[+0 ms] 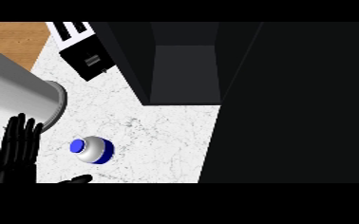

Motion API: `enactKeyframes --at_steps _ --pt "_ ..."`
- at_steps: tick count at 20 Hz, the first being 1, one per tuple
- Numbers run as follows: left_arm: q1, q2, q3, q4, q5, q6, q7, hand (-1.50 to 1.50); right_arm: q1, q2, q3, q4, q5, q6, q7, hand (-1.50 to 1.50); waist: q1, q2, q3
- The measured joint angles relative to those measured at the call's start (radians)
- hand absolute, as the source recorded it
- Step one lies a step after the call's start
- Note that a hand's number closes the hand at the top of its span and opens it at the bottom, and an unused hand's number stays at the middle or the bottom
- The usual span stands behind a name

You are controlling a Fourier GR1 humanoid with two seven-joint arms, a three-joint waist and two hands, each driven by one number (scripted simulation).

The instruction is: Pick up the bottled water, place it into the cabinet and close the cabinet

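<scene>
head view: the bottle (92, 150) stands upright on the white marble counter (161, 137), seen from above at about eight o'clock of the frame, its blue cap (78, 145) toward nine o'clock and the silver-and-blue body spreading beneath. the left hand (20, 144) shows at the nine o'clock edge, fingers straight and up, open and holding nothing; it sits just to the nine o'clock side of the bottle, apart from it, resting. a dark fingertip or thumb pokes in at the bottom edge near seven o'clock; i cannot tell more of it. a grey cylinder stands above the hand at ten o'clock. the right hand does not show. the cabinet (186, 71) stands open at twelve o'clock, its dark hollow facing the counter, and its door (288, 104) fills the whole three o'clock side as a black slab. a black toaster (88, 59) sits at eleven o'clock beside the cabinet, with wood floor (21, 40) beyond the counter's corner. as for handling, the bottle is likely stiff plastic, smooth and rather slippery, of middling weight if full, and tall enough to tip if nudged at the cap. the best hold, in my judgement, is round the body below the shoulder, fingers and thumb on opposite sides, keeping it upright for the carry toward twelve o'clock. nothing of the task looks done yet.
</scene>
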Motion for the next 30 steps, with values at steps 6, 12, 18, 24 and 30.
enactKeyframes --at_steps 6,12,18,24,30 --pt "-0.021 -0.007 -0.011 0.148 -0.012 -0.018 -0.111 -1.50 -0.006 -0.012 0.039 0.001 0.009 -0.042 -0.001 -1.50 -0.001 -0.001 0.000" --pt "-0.055 -0.012 -0.024 0.298 -0.015 -0.027 -0.213 -1.50 -0.019 -0.025 0.056 0.006 0.016 -0.073 -0.001 -1.50 -0.002 -0.001 0.000" --pt "-0.128 -0.017 -0.042 0.488 -0.013 0.015 -0.324 -1.50 -0.024 -0.063 0.023 0.006 0.010 -0.072 -0.016 -1.50 -0.001 0.001 0.000" --pt "-0.148 -0.013 -0.038 0.582 0.004 0.034 -0.387 -1.50 0.000 -0.095 0.017 -0.002 0.005 -0.077 -0.038 -1.50 0.000 0.000 0.001" --pt "-0.211 -0.017 -0.028 0.760 0.020 0.068 -0.507 -1.50 -0.031 -0.086 0.028 0.003 0.002 -0.092 -0.020 -1.50 0.001 0.001 0.000"
